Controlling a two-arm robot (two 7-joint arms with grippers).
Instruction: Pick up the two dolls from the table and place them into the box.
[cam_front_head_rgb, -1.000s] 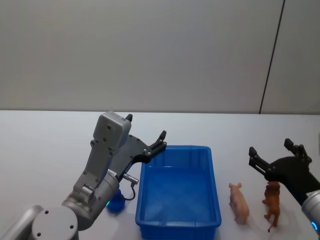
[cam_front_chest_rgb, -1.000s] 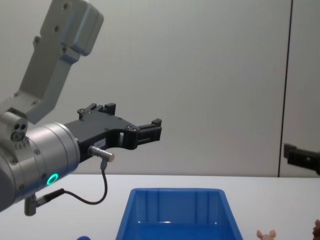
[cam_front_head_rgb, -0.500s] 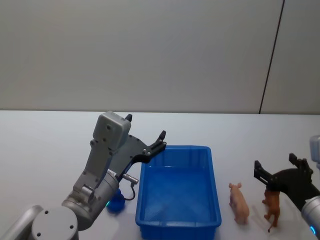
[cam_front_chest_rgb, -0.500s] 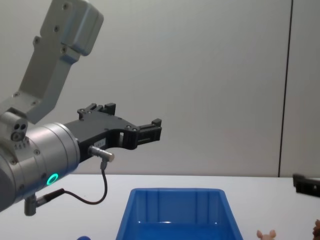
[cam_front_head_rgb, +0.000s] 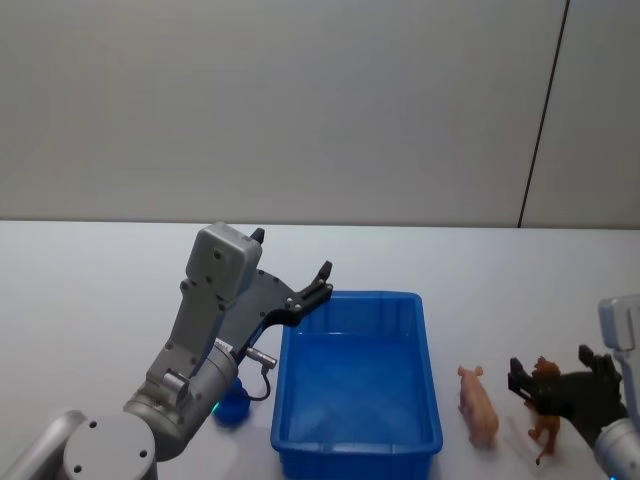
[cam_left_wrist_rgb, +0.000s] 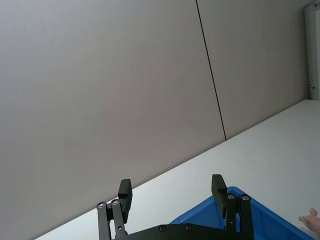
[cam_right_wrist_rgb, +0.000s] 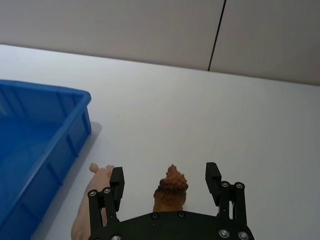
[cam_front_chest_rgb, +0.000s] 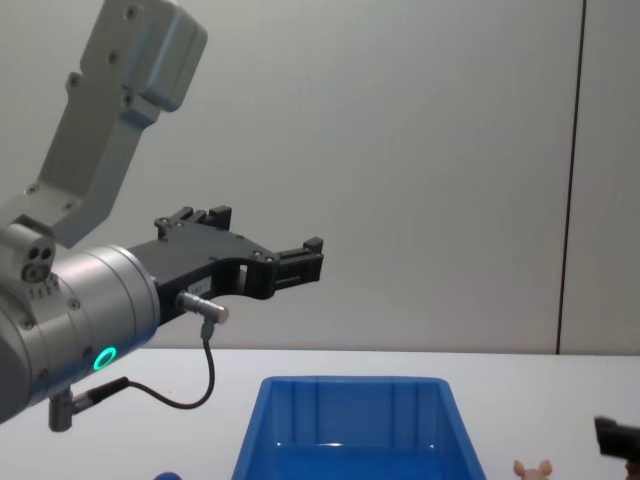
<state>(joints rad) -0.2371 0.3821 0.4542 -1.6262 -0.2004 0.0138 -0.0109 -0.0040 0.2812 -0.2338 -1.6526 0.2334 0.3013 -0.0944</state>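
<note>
Both grippers' jaws gape: right gripper (cam_right_wrist_rgb: 165, 171) straddles the brown doll (cam_right_wrist_rgb: 171, 187) beside the pink doll (cam_front_head_rgb: 478, 405), left gripper (cam_left_wrist_rgb: 171, 186) near the box (cam_front_head_rgb: 432, 380).

box (cam_front_head_rgb: 355, 462) bright blue | pig doll (cam_front_head_rgb: 478, 405) pale pink | brown doll (cam_front_head_rgb: 546, 428) reddish-brown | table (cam_front_head_rgb: 100, 290) white

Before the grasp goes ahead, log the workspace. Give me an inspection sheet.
Surface: white table, flat.
Job's things: blue bin, nothing seen inside; pink pig and brown toy animal on the table to the bin's right.
Clutter: small blue object beside the bin's left wall.
End effectors: left end effector open, raised near the bin's far left corner; right end effector open, one finger on either side of the brown toy animal.
Cables: dark cable loops under the left wrist.
Surroundings: grey wall with a dark vertical seam.
</note>
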